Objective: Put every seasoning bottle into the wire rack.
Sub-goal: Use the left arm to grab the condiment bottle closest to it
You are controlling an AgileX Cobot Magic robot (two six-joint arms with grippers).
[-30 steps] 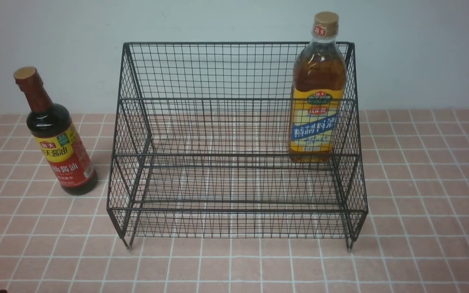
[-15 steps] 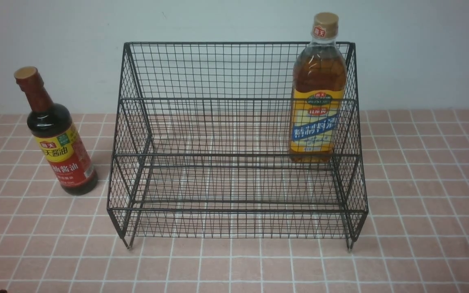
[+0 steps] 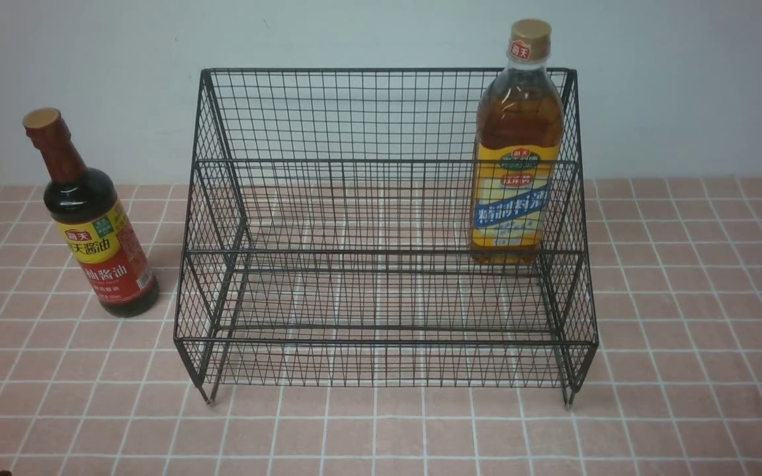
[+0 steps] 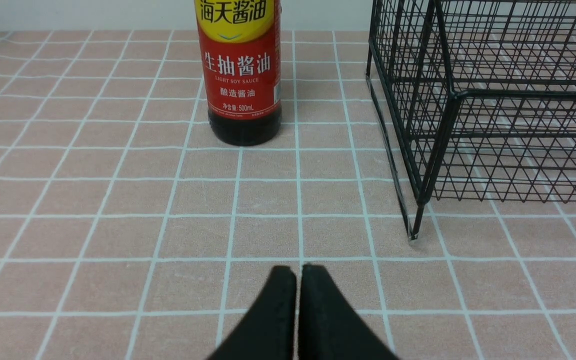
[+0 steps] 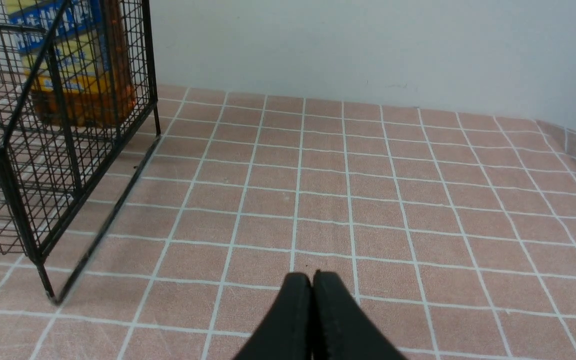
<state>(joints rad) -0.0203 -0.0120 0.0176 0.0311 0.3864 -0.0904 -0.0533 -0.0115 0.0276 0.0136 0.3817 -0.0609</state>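
A pink tiled tabletop with white grout lines runs back to a plain pale wall.

The slim dark soy-sauce bottle stands upright on the tiles, outside the black wire rack and near its left side wall. It is the one bottle not yet stored. The larger amber bottle already stands on the rack's upper tier, at the right end.

The soy-sauce bottle looks tall for its narrow base, so a sideways nudge would probably tip it. That could happen if a gripper reaches it with the jaws pressed together rather than spread. The rack wall is close on one side (there seems little spare room there), so a finger might snag the mesh. A bottle carried too low might also clip the front rail on the way in, and its glossy body could slip in a loose hold.

In the left wrist view the left gripper has its two black jaws pressed together and holds nothing. It points across the tiles, roughly at the soy-sauce bottle, which stands well ahead with bare tiles between them. The rack's front left foot sits off to one side of that path.

The right gripper is likewise closed and empty, over bare tiles just outside the rack's right side.
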